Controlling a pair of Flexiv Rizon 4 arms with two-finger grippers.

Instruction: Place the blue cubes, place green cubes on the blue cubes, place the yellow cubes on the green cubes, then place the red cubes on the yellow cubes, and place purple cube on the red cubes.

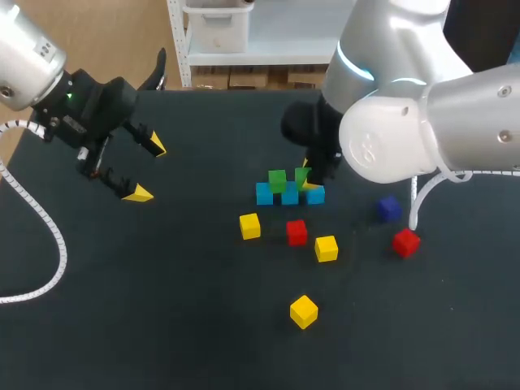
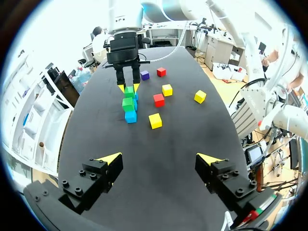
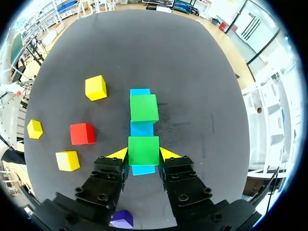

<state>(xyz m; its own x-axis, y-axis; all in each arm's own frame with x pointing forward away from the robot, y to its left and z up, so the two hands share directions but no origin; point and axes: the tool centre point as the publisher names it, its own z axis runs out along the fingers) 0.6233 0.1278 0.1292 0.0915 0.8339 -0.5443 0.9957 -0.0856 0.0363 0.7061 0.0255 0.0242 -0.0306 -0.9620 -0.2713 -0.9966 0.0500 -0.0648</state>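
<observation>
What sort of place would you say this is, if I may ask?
Most likely a robotics lab bench: a black table, my left gripper open over it, my right gripper shut on a green cube above a row of blue cubes, with loose yellow cubes nearby.

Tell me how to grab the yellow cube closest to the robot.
Come straight down on the yellow cube and pinch two opposite side faces. It lies flat with nothing beside it, but turned corner-first, so rotate the wrist to match.

Silver-white arms [image 1: 406,130], black bolted left tool [image 2: 159,161], right tool [image 3: 143,154], yellow tips [image 2: 109,158], white ribbed cables [image 1: 34,213]
</observation>
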